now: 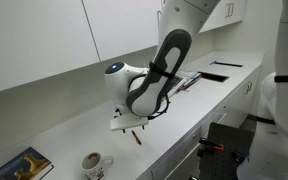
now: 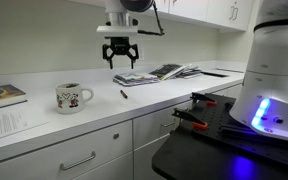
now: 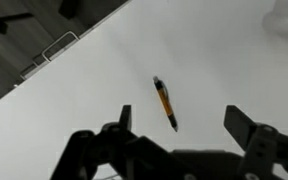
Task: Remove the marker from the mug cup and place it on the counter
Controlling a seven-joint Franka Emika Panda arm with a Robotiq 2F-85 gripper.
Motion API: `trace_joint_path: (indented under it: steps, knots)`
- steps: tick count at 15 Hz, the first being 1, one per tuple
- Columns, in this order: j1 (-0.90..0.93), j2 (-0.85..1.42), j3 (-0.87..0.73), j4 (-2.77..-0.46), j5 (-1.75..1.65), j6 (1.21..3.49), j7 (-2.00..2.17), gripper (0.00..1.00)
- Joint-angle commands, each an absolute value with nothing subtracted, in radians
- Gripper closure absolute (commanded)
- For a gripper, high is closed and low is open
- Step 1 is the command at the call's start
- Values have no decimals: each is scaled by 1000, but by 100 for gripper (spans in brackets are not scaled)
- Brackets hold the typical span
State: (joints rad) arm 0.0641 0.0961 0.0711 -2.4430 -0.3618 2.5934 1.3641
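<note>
The marker (image 3: 165, 104) lies flat on the white counter (image 3: 224, 60), a thin orange stick with dark ends. It also shows in both exterior views (image 2: 123, 94) (image 1: 136, 139). My gripper (image 3: 184, 122) hangs open and empty above it, apart from it; it shows in both exterior views (image 2: 118, 60) (image 1: 126, 125). The white mug cup (image 2: 72, 97) with dark markings stands upright on the counter (image 2: 134, 105), away from the marker; it also shows in an exterior view (image 1: 94, 164).
A book (image 1: 22, 165) lies near the mug, also seen in an exterior view (image 2: 2, 95). Open magazines (image 2: 159, 72) lie further along the counter. White wall cabinets (image 1: 44, 35) hang above. A white machine (image 2: 269, 70) stands beside the counter front.
</note>
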Motion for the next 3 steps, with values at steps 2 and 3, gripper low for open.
trace_joint_path:
  steps: [2, 3]
  knots:
    - [85, -42, 70, -2527, -301, 2620, 1207, 0]
    - [83, -65, 73, -2539, -331, 2640, 1245, 0]
